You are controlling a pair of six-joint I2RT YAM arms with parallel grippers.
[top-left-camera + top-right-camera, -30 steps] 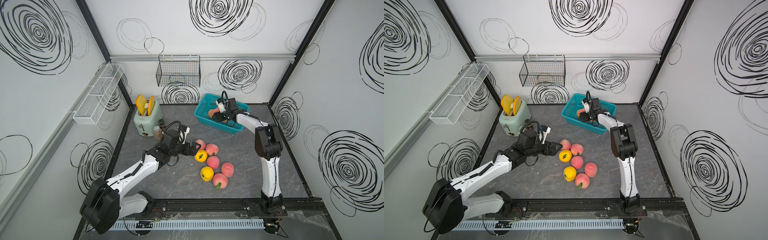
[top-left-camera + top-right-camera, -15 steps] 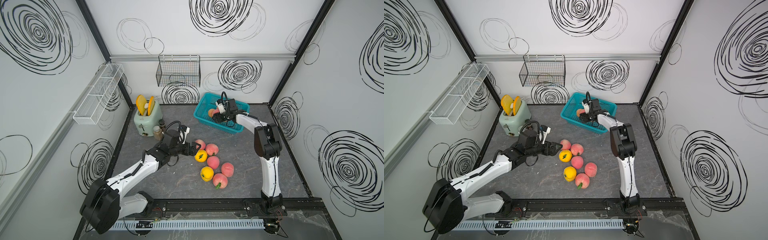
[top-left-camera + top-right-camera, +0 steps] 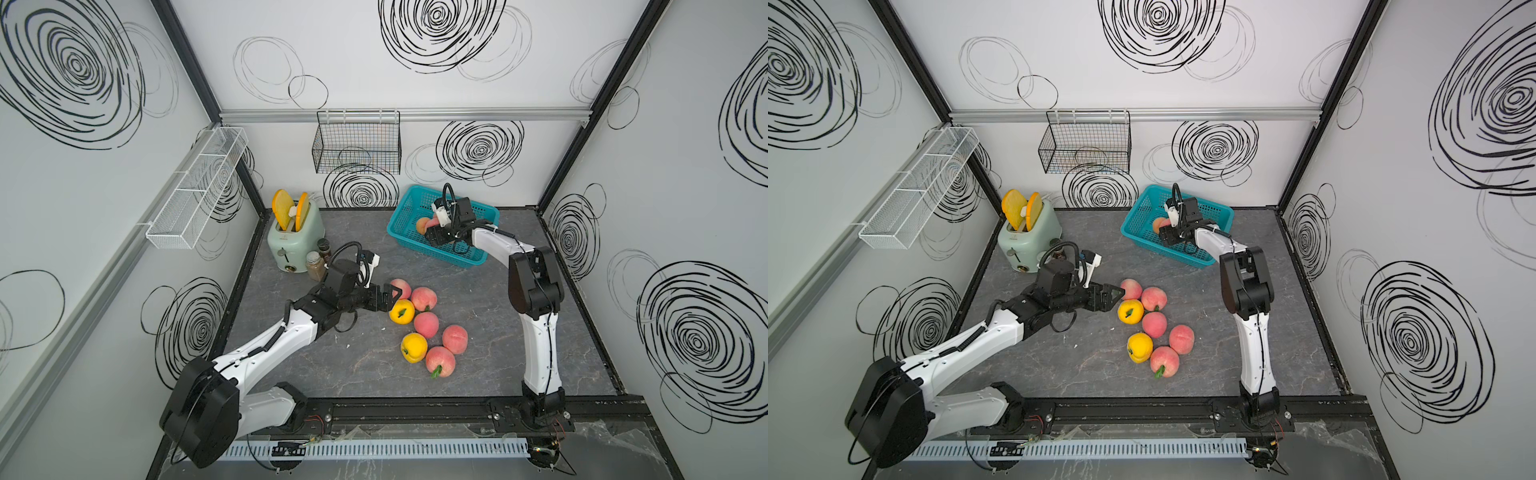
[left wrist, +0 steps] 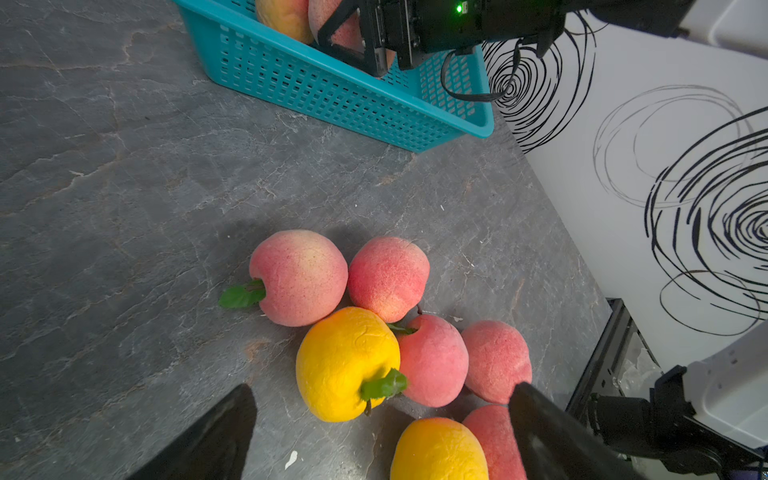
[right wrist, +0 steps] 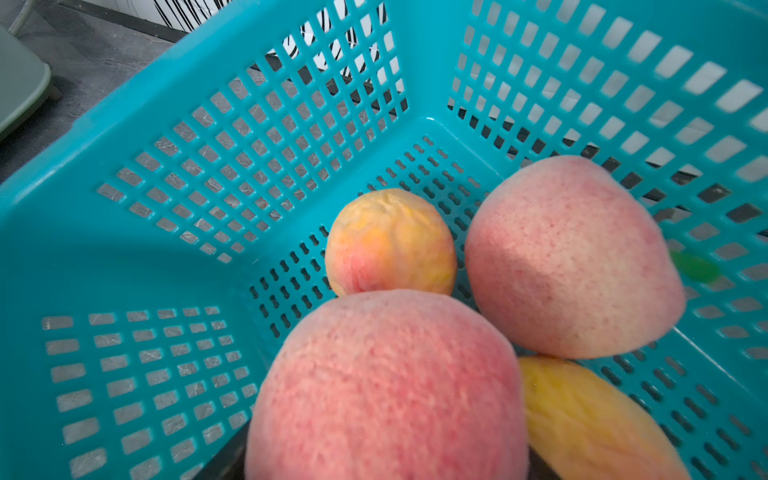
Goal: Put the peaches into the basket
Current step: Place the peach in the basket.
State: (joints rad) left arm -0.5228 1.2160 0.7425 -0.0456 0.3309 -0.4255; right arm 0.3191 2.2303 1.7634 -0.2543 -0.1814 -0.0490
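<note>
White mesh forms the long rack [image 3: 195,195] on the left wall; nothing shows in its compartments. Next along, a pale green toaster [image 3: 293,241] holds two orange-yellow slices [image 3: 281,208] upright in its slots, with two small jars [image 3: 314,266] just beside it. The black wire basket [image 3: 357,147] on the back wall shows nothing inside.

On the grey tabletop [image 3: 374,374], the left gripper [image 3: 392,298] hovers low with its jaws spread wide and nothing between them. Seven peaches [image 3: 426,325] lie loose in a tight cluster just ahead of it, five pink and two yellow. In the left wrist view the nearer yellow peach [image 4: 347,363] sits just in front of the gap between the two dark fingers [image 4: 216,436], touching neither.

Further right, the turquoise basket [image 3: 405,205] stands at the back of the table. The right wrist view shows four peaches in it: a small orange-blushed one [image 5: 390,241], a pink one [image 5: 573,257], a yellow-orange one [image 5: 590,415] and a large, blurred pink peach [image 5: 386,386] closest to the camera. The right gripper [image 3: 432,232] reaches down inside the basket with that closest peach between its fingers; whether the jaws clamp it or stand free of it cannot be told.
</note>
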